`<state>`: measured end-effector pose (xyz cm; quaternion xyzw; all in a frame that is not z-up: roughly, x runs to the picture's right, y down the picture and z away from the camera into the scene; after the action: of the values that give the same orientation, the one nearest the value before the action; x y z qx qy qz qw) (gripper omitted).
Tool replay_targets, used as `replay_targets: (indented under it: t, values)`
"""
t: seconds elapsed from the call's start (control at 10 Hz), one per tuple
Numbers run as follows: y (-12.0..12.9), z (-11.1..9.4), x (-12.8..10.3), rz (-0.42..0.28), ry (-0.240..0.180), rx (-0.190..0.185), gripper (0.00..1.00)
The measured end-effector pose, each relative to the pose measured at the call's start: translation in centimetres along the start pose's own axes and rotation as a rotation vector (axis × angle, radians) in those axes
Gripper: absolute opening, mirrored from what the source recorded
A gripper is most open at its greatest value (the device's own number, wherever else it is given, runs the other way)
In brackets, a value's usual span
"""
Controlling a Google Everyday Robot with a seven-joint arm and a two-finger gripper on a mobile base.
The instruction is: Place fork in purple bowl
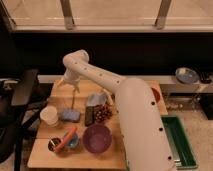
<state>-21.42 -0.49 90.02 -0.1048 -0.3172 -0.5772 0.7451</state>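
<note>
Above the far left of the desk [42, 152], we see the gripper [71, 85], jaws open near the fork [73, 100], which lies flat. The purple bowl [97, 138] sits nearer, to its right.

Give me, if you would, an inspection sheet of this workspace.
Surface: wooden table, crowded.
Job's things: fork lies on the table; purple bowl at the front, nothing in it.
Clutter: white cup, blue sponge, grapes, green tray at right.
Grippers: claw above the table's back left, open, not over the bowl.
Cables: nothing seen.
Surroundings: black chair at left; window behind.
</note>
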Motion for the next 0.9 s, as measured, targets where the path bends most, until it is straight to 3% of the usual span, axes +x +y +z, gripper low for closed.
replay_targets:
  t: [0.9]
  values:
    - [0.17, -0.04, 0.08, -0.002, 0.002, -0.002, 0.78]
